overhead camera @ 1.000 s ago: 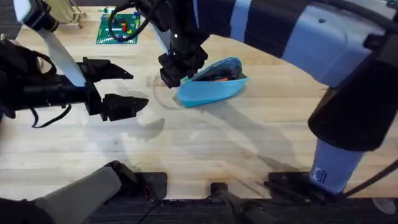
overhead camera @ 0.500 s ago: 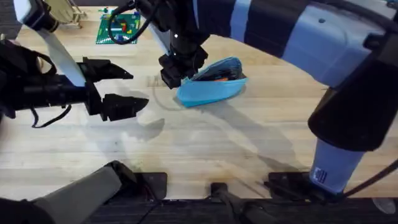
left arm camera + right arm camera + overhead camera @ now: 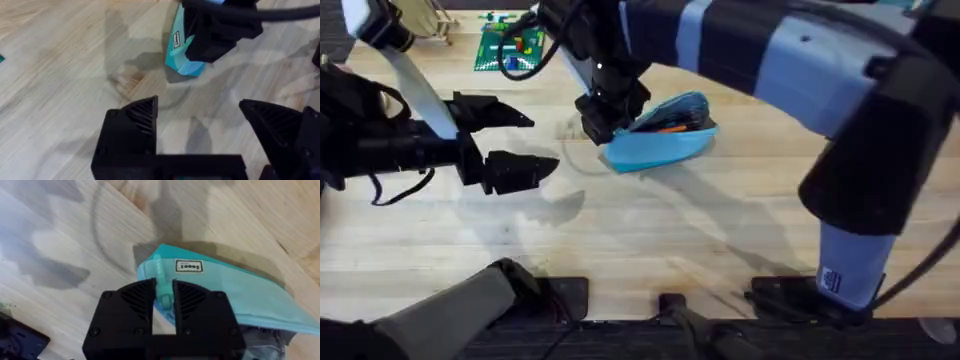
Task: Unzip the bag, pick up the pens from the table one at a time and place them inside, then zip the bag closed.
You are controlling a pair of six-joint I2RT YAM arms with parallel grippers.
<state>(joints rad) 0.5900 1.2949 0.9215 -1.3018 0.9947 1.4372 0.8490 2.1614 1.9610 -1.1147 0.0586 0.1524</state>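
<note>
- Light blue pencil pouch (image 3: 660,140) near the far middle of the table (image 3: 650,240), long axis running roughly 8 to 2 o'clock in the overhead view, mouth gaping, orange pen (image 3: 670,126) visible inside.
- Right tool (image 3: 163,302) directly over the pouch's 8 o'clock tip, closing around the pale zipper pull (image 3: 160,282).
- Zipper line stretching away from that tool toward 2 o'clock; likely closing pull runs along it.
- Right arm reaching across from the lower right, wrist angled down.
- Left tool (image 3: 510,142) released, jaws spread, hovering at the pouch's 9 o'clock, near but apart, forearm level.
</note>
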